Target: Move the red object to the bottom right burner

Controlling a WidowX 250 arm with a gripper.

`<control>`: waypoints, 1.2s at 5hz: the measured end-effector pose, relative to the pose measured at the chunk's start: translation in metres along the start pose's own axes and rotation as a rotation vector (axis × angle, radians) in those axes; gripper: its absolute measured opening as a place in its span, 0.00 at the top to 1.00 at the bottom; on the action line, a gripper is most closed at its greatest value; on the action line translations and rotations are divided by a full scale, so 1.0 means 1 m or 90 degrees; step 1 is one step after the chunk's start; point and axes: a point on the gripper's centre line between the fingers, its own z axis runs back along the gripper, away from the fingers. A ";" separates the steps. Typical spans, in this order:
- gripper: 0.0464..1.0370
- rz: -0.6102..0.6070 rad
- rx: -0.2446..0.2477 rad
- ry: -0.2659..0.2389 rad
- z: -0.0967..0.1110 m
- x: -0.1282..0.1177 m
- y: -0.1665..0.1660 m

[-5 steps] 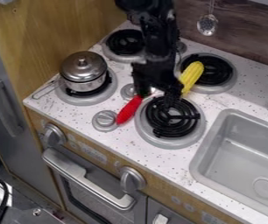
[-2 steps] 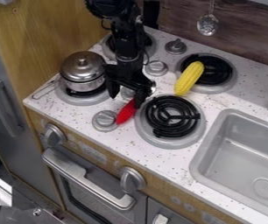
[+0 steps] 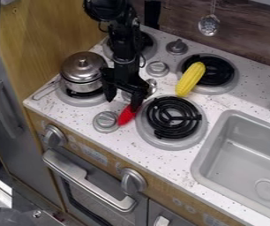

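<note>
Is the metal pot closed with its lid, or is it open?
Closed: the lid sits on the metal pot, its knob upward.

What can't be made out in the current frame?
Camera view: the red object's upper end, behind the jaws; whether they touch is unclear.
Camera view: part of the back left burner, behind the arm.
Camera view: the pot's inside, under its lid.
Camera view: the sink's right side, cut off.
</note>
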 end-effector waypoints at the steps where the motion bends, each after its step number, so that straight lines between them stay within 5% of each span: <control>1: 0.04 0.001 -0.016 0.027 -0.005 -0.008 -0.011; 2: 0.09 -0.004 -0.020 0.037 -0.006 -0.018 -0.021; 4: 0.68 -0.018 -0.011 0.048 -0.005 -0.023 -0.034; 6: 0.88 -0.042 -0.013 0.040 0.006 -0.024 -0.051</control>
